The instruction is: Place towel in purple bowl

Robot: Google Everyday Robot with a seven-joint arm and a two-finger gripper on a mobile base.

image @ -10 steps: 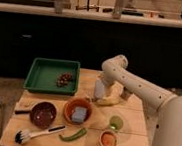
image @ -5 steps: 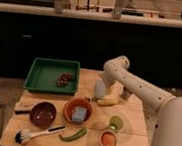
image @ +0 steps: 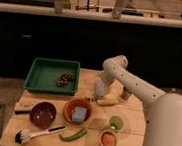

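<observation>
We see the gripper (image: pixel 99 92) low over the wooden desk (image: pixel 131 118), a little right of its middle and nearer the far edge than the near one. The white arm (image: pixel 133 85) reaches in from past the right edge, bends at a rounded joint and drops steeply to that spot. We cannot tell whether the gripper is released or clenched, and we cannot pick out the towel. The pale shape at the arm's lower end could be cloth or the gripper itself.

The purple bowl (image: pixel 43 114) stands toward the near left corner, upright, well apart from the gripper. A flat brown piece (image: pixel 23 107) lies just beside it, toward the left edge.

A yellow oblong thing (image: pixel 109 101) lies just in front of the gripper. Near the middle of the desk, between the purple bowl and the right edge, sits an orange-brown bowl (image: pixel 70 106) with a blue sponge (image: pixel 79 115) inside.

A green tray (image: pixel 33 77) fills the far left corner, with a small dark cluster (image: pixel 65 79) in its right half.

Along the near edge we find a brush (image: pixel 25 136) with a white head by the left corner. A long green vegetable (image: pixel 74 134) lies beside its handle, and right of that is a small pale cup (image: pixel 108 139) with orange inside. A green round thing (image: pixel 115 122) sits just behind that cup.
</observation>
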